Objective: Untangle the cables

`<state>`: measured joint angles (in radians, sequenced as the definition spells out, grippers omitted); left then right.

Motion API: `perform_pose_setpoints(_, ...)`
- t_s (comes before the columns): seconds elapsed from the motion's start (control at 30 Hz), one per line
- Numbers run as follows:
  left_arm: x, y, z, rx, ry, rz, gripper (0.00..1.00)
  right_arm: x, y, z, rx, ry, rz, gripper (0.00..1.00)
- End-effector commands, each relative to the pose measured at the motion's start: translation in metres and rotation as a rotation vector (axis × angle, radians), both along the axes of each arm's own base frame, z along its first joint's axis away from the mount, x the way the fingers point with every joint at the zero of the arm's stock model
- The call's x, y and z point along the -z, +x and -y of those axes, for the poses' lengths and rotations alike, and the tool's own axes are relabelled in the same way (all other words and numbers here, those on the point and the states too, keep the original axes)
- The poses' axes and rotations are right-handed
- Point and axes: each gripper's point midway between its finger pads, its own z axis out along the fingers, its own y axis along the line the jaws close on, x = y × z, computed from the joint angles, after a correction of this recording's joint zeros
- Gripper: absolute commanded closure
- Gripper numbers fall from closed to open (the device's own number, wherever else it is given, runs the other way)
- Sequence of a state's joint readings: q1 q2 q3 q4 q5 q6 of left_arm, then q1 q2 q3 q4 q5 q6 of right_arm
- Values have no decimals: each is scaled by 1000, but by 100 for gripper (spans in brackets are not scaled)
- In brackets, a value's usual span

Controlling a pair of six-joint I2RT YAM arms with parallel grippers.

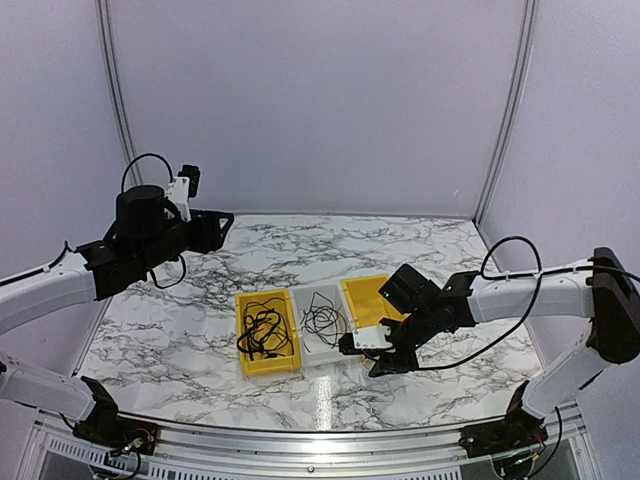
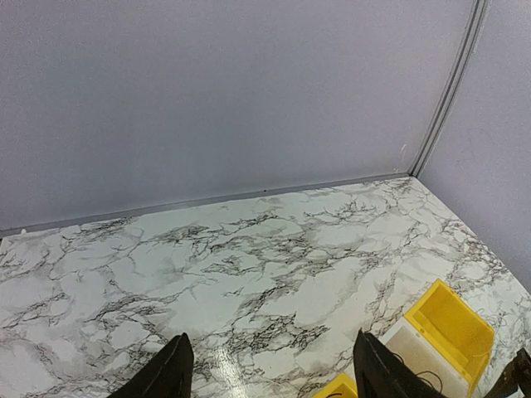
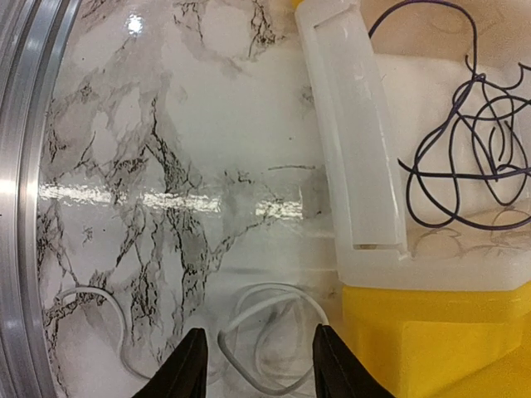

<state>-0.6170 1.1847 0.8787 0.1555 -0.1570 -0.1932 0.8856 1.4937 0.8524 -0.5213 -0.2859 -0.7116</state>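
Right wrist view: the right hand [image 3: 259, 371] is hanging partly open, gripping nothing, and the pale cable [image 3: 274, 311] is lying in loose loops on the marbled desk [image 3: 207, 149] between its fingers. To that hand's right, a black cable [image 3: 465, 157] is curling inside the white bin [image 3: 357, 166], which is touching a yellow bin [image 3: 431, 340]. The left hand [image 2: 270, 377] is hovering wide open and empty over bare desk, facing grey walls [image 2: 207, 99].

White arms [image 1: 40, 290] with black joints [image 1: 150, 215] (and looped black wiring [image 1: 510, 238]).
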Motion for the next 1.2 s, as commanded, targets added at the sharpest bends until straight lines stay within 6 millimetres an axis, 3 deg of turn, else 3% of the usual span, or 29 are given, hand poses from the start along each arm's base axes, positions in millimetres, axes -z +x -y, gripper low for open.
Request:
perform_pose_setpoints(0.0, -11, -2, 2, 17, -16, 40, 32, 1, 1, -11, -16, 20, 1, 58)
perform_pose_setpoints(0.17, -8, -1, 5, 25, -15, 30, 32, 7, 0, -12, -11, 13, -17, 60)
perform_pose_setpoints(0.3, -6, -1, 5, 23, -12, 28, 32, 1, 5, -13, 12, 16, 3, 77)
perform_pose_setpoints(0.5, -5, -3, 14, 72, -15, 25, 32, -50, -7, -19, -22, 102, -28, 100)
perform_pose_setpoints(0.6, -8, -22, 41, 210, -8, 63, 32, -86, -22, -22, -80, 164, -61, 100)
perform_pose_setpoints(0.7, -8, -58, 76, 332, 54, 117, 31, -120, -27, -26, -111, 231, -52, 100)
perform_pose_setpoints(0.83, -9, -104, 110, 415, 70, 174, 29, -156, -17, -36, -79, 305, 2, 100)
perform_pose_setpoints(1.03, -13, -149, 137, 448, 10, 225, 28, -185, 14, -52, 20, 342, 66, 100)
perform_pose_setpoints(1.17, -4, -161, 160, 479, 32, 237, 28, -197, 23, -62, 44, 364, 68, 100)
